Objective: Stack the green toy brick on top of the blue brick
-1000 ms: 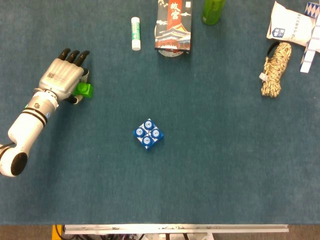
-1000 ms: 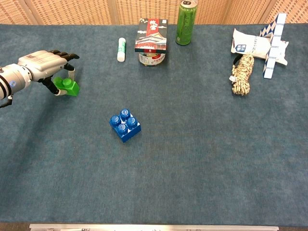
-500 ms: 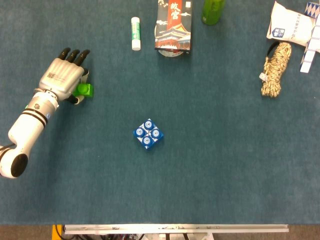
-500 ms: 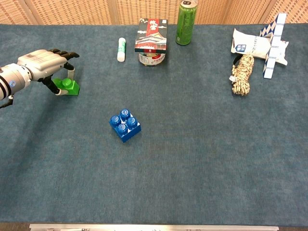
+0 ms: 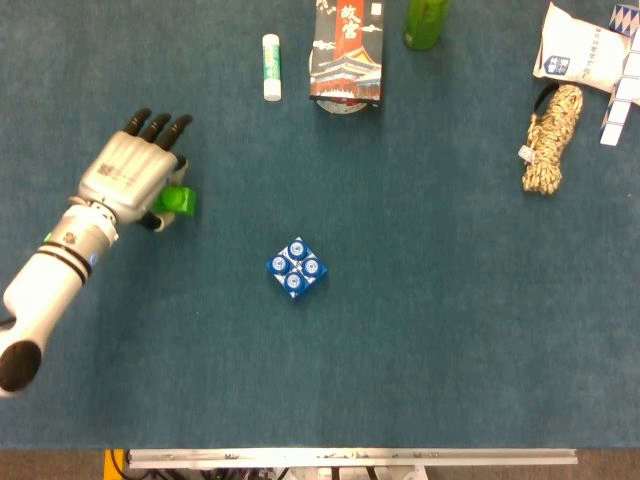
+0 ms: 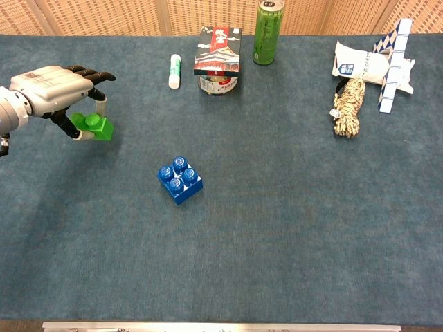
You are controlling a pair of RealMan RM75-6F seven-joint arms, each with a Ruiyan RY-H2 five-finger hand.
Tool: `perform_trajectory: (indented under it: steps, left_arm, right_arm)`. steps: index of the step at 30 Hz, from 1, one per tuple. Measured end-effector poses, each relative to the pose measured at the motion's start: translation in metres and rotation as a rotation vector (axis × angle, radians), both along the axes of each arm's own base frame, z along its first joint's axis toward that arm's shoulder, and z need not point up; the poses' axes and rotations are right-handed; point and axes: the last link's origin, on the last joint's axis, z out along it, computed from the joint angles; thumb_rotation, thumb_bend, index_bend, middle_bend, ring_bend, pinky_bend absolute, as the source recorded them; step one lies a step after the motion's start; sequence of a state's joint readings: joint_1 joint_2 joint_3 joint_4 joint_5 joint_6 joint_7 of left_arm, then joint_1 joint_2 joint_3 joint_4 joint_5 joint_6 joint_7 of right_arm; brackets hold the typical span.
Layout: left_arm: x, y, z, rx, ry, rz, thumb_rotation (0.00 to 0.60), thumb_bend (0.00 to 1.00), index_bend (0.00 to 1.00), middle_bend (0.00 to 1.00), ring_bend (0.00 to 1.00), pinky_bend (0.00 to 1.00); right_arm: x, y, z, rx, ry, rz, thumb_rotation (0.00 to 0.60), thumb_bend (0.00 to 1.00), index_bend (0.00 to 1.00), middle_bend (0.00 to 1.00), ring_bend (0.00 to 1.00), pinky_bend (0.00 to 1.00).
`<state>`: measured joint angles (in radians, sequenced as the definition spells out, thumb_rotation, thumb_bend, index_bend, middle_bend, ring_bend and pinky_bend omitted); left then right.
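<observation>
The work surface is a dark teal, felt-like cloth covering the whole table; a metal rail runs along the bottom edge of the head view. Across the top of the chest view stands a woven, tan wicker-patterned screen.

At the left of both frames, the left hand grasps the green toy brick — pinched between the thumb below and the fingers above, with the brick showing just past the hand's right side. In the chest view the brick appears lifted slightly clear of the cloth. The right hand is not seen in either view.

The blue brick sits alone on the cloth, centre-left of the frame, turned corner-on, studs up, well apart from the green one.

Along the top edge: a white glue stick with green print, unreadable; a red-and-black carton bearing a palace drawing and large Chinese characters, resting on a round tin; a green can, lettering too small to read. At upper right lie a coiled speckled rope, a white pouch with a blue label — text illegible — and a blue-and-white folded twist puzzle.
</observation>
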<state>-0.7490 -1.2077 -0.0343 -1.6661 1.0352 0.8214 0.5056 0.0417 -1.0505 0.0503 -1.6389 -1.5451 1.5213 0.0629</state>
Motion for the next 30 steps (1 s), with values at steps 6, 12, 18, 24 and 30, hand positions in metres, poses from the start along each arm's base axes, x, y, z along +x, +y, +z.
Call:
perform_trajectory:
  steps: [6, 12, 18, 24, 30]
  left_arm:
    - [0.028, -0.029, 0.017, -0.029, -0.039, -0.048, 0.6, 0.26, 0.52, 0.0, 0.0, 0.0]
    - [0.041, -0.051, 0.025, -0.058, -0.054, -0.137, 0.6, 0.26, 0.52, 0.0, 0.0, 0.0]
    - [0.05, -0.07, 0.025, -0.098, -0.099, -0.205, 0.6, 0.26, 0.52, 0.0, 0.0, 0.0]
    - [0.059, -0.086, 0.022, -0.145, -0.132, -0.27, 0.6, 0.26, 0.52, 0.0, 0.0, 0.0]
    - [0.065, -0.096, 0.015, -0.172, -0.144, -0.343, 0.6, 0.26, 0.52, 0.0, 0.0, 0.0]
  right_arm:
    - [0.0, 0.0, 0.0, 0.0, -0.001, 0.001, 0.6, 0.63, 0.15, 0.26, 0.15, 0.24]
    - [0.0, 0.0, 0.0, 0.002, 0.0, -0.003, 0.6, 0.63, 0.15, 0.26, 0.15, 0.24]
    - [-0.001, 0.0, 0.001, -0.003, -0.003, -0.004, 0.6, 0.63, 0.15, 0.26, 0.15, 0.24]
    - [-0.002, 0.0, 0.008, -0.027, -0.011, -0.011, 0.6, 0.63, 0.15, 0.26, 0.15, 0.24]
    - [-0.006, 0.0, 0.019, -0.071, -0.025, -0.033, 0.6, 0.63, 0.15, 0.26, 0.15, 0.24]
